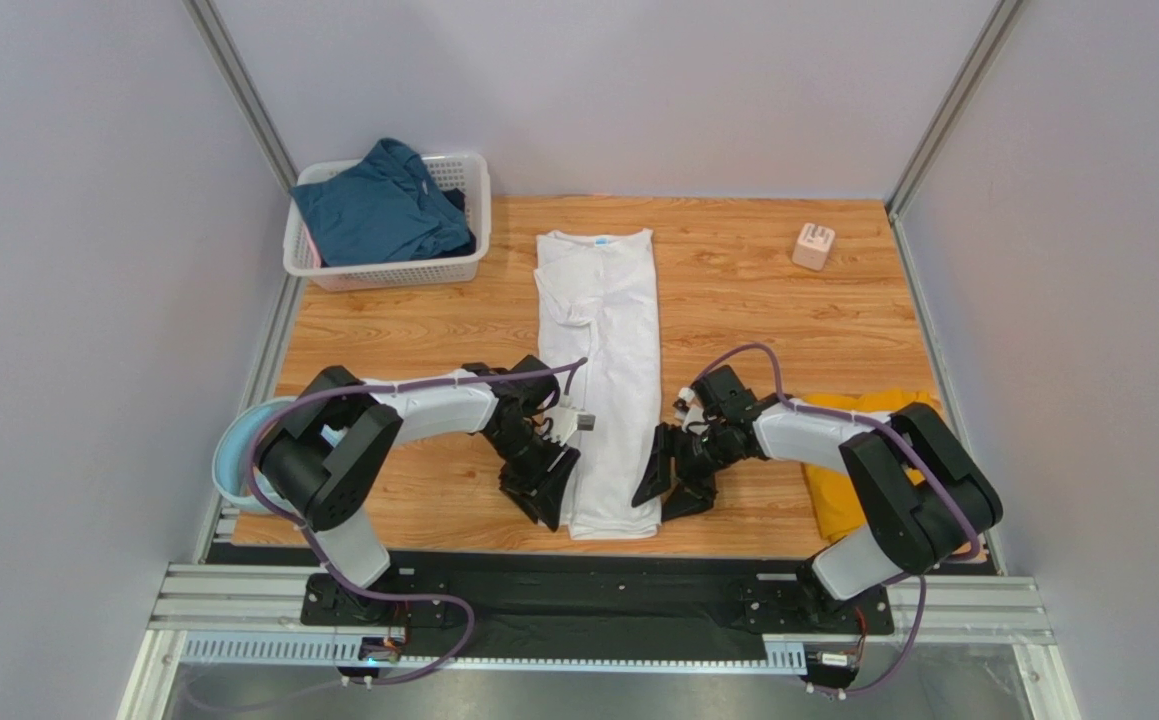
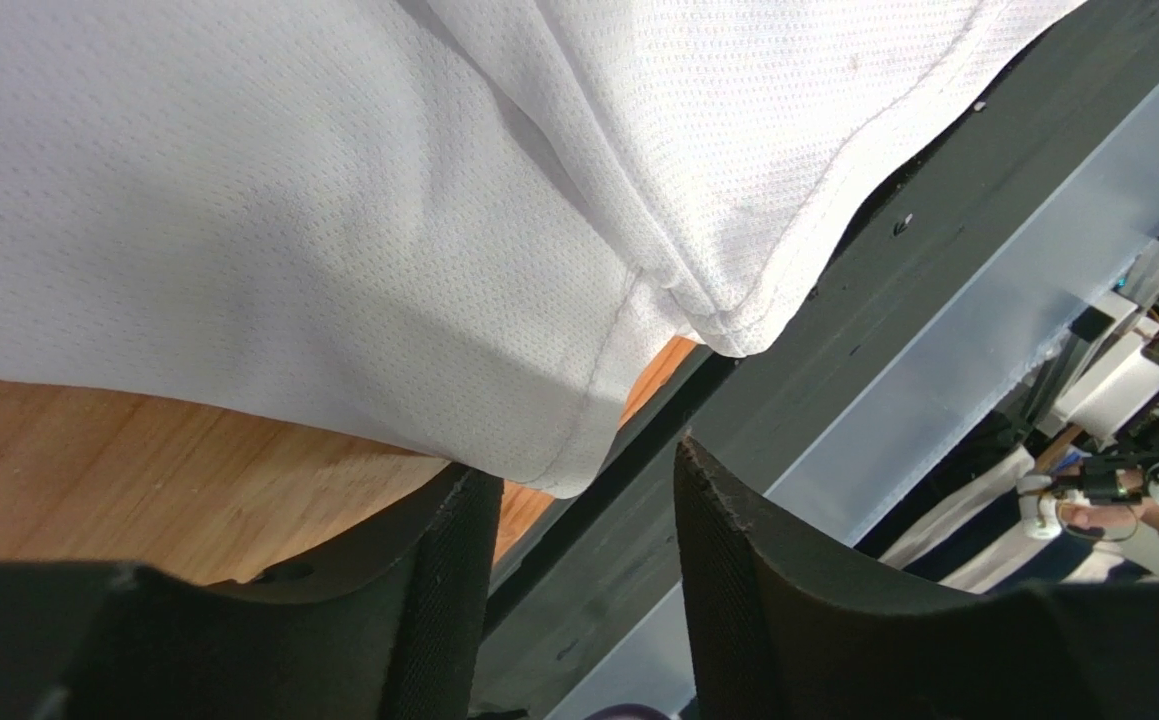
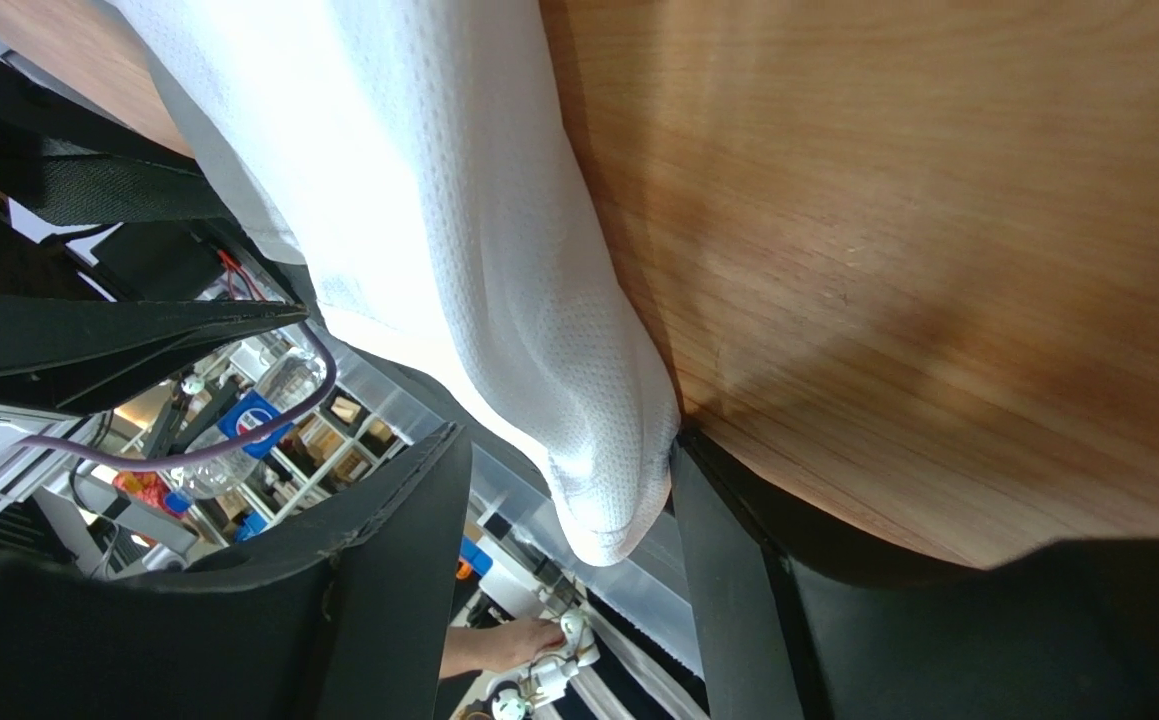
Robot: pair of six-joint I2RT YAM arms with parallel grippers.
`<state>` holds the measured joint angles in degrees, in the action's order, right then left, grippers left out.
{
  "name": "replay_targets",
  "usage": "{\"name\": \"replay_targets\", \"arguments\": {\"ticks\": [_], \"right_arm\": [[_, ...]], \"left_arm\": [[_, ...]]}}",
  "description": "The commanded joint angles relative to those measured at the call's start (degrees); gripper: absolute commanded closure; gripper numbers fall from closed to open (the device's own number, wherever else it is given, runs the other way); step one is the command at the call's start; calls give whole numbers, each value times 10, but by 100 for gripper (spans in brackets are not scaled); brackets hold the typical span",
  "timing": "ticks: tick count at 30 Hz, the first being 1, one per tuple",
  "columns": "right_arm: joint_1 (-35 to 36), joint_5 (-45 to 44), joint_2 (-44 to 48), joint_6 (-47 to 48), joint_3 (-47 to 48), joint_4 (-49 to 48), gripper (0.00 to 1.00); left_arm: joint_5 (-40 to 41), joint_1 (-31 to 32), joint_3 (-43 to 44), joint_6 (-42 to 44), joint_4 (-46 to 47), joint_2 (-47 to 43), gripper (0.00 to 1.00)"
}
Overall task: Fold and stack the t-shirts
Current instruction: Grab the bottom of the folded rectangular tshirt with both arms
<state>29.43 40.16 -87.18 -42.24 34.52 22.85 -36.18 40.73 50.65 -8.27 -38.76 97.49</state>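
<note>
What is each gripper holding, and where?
Nothing clamped yet: left gripper and right gripper stand open at the near hem corners of the white t-shirt.

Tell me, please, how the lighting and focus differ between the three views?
Top external: even light, sharp throughout, no glare. Left wrist: the white t-shirt mesh is crisp, but the dark fingers are nearly featureless. Right wrist: a shadow darkens the table near the shirt's corner.
</note>
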Motion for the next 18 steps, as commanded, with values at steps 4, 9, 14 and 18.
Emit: {"name": "replay_targets", "arguments": {"ticks": [4, 9, 14, 18], "right_arm": [[10, 7, -19, -14, -16, -41, 53], [11, 11, -27, -15, -10, -45, 69], [12, 10, -25, -14, -4, -38, 84], [13, 9, -17, -15, 0, -29, 95]], "left_arm": [[45, 3, 23, 20, -3, 7, 55], [59, 4, 27, 26, -6, -5, 59], [65, 3, 33, 32, -11, -9, 82], [63, 3, 60, 41, -31, 2, 100]]}}
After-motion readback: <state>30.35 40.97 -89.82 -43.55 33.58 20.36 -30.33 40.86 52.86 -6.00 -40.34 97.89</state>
